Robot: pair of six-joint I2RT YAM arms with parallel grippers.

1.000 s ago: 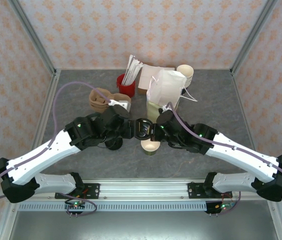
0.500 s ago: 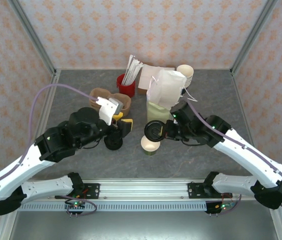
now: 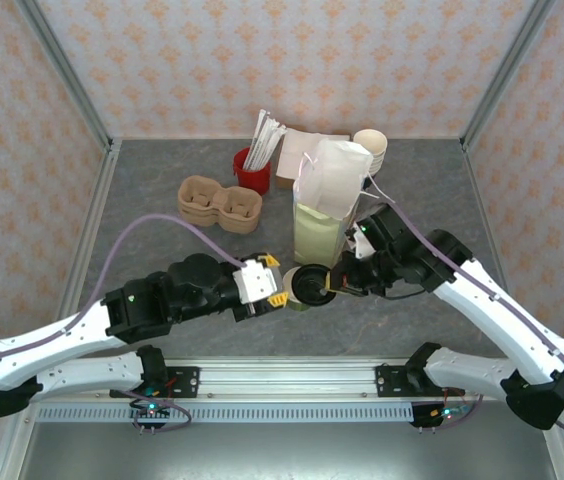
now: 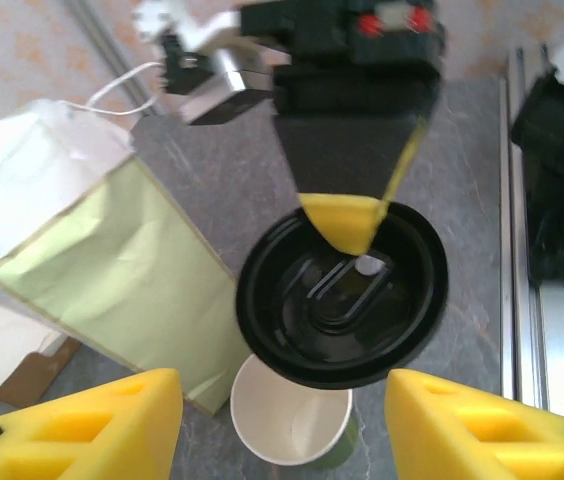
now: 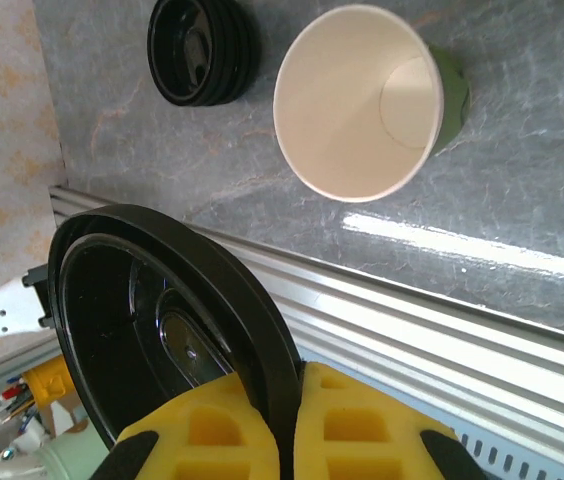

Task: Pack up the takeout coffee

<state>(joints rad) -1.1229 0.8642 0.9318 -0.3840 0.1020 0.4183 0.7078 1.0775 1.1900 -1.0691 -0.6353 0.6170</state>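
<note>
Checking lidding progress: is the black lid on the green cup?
No, the cup stands open; jaws of the right gripper pinch the lid.

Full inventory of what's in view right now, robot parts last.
cup: one, olive green outside, cream inside, no lid on, front of table
lid: one, black, held in the air close to the cup
spare lids: small stack, black, on the table beside the cup
bag: one, white and pale green, standing mid-table
cup carrier: one, brown, rear left
tub: one, red, rear centre, holds white packets
stacked cups: cream, rear right
left end effector: yellow fingers, open, facing the lid
right end effector: yellow fingers, shut on the lid's rim
</note>
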